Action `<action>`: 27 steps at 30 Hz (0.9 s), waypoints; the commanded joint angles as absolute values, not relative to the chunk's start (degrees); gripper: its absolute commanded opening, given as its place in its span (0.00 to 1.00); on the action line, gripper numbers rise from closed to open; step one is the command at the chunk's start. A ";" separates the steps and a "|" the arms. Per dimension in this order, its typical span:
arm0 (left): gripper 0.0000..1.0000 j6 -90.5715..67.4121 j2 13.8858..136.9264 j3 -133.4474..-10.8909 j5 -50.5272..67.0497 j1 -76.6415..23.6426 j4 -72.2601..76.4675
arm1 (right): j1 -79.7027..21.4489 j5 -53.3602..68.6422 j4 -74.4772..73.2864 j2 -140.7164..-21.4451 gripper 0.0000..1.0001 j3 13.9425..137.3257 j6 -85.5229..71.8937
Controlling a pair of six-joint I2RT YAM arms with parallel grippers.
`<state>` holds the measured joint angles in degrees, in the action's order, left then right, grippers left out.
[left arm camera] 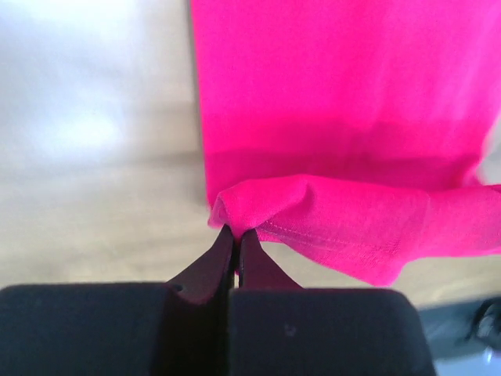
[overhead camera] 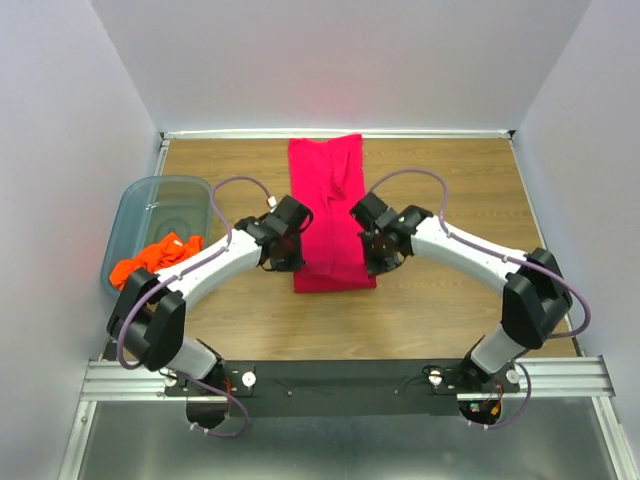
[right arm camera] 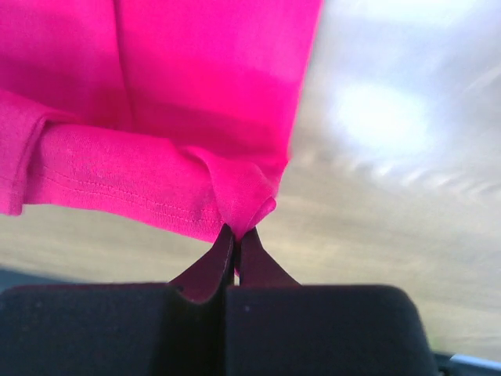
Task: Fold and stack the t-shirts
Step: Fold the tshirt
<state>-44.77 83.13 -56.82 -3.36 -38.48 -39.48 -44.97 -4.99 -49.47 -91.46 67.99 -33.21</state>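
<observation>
The magenta-pink t-shirt (overhead camera: 330,205) lies as a long narrow strip down the middle of the table. My left gripper (overhead camera: 284,252) is shut on its near left corner (left arm camera: 235,205) and lifts it. My right gripper (overhead camera: 379,254) is shut on its near right corner (right arm camera: 246,205) and lifts it too. The near hem hangs folded over between the two grippers. The orange t-shirt (overhead camera: 152,260) lies crumpled at the near end of the bin on the left.
A translucent blue-grey plastic bin (overhead camera: 160,200) stands at the left edge of the wooden table (overhead camera: 460,190). White walls close in the back and both sides. A metal rail (overhead camera: 340,378) runs along the near edge.
</observation>
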 commanded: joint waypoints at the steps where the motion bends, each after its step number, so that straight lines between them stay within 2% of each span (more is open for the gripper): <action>1: 0.00 -34.82 86.56 -62.73 -8.09 -34.72 -38.32 | -40.35 -12.56 -52.65 -95.26 0.01 76.34 -27.08; 9: 0.00 -30.32 94.13 -68.55 -11.33 -27.69 -32.79 | -34.37 -16.00 -48.96 -104.67 0.01 85.95 -20.92; 27: 0.00 -28.74 104.94 -73.56 -15.21 -26.10 -23.47 | -32.08 -18.28 -41.49 -113.73 0.01 90.44 -19.95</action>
